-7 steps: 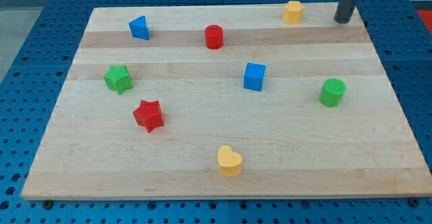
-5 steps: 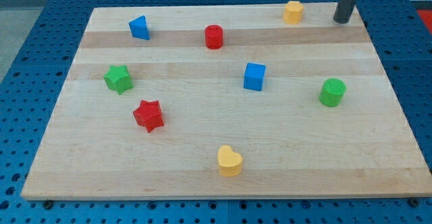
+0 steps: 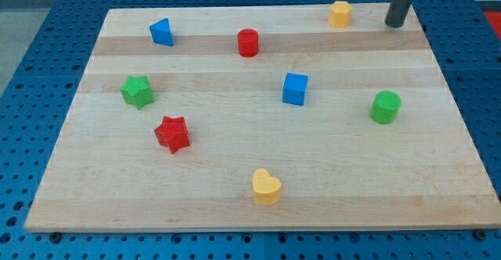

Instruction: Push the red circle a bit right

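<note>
The red circle (image 3: 248,42) stands on the wooden board (image 3: 352,174) near the view's top, left of centre. My tip (image 3: 396,23) rests at the board's top right corner, far to the right of the red circle and apart from every block. The nearest block to my tip is the yellow hexagon (image 3: 340,14), to its left.
A blue triangle (image 3: 161,32) sits at the top left, a green star (image 3: 137,92) and a red star (image 3: 172,134) at the left, a blue cube (image 3: 295,88) near the centre, a green circle (image 3: 385,107) at the right, a yellow heart (image 3: 266,187) near the bottom.
</note>
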Controlling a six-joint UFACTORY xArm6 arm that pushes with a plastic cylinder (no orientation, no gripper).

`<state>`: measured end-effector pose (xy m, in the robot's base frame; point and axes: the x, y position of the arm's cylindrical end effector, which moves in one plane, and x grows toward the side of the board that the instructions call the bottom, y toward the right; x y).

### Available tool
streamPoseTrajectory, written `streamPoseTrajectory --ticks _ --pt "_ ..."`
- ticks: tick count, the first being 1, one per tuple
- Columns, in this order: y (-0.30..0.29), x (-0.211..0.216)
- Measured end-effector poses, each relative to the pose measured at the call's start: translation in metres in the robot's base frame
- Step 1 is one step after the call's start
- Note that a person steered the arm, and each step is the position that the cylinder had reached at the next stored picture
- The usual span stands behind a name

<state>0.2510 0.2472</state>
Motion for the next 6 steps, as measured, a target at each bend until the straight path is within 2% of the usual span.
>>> streamPoseTrajectory --ticks 4,5,6 --pt "-0.011 0.0" --pt "-0.097 0.002" --pt "-0.149 0.01"
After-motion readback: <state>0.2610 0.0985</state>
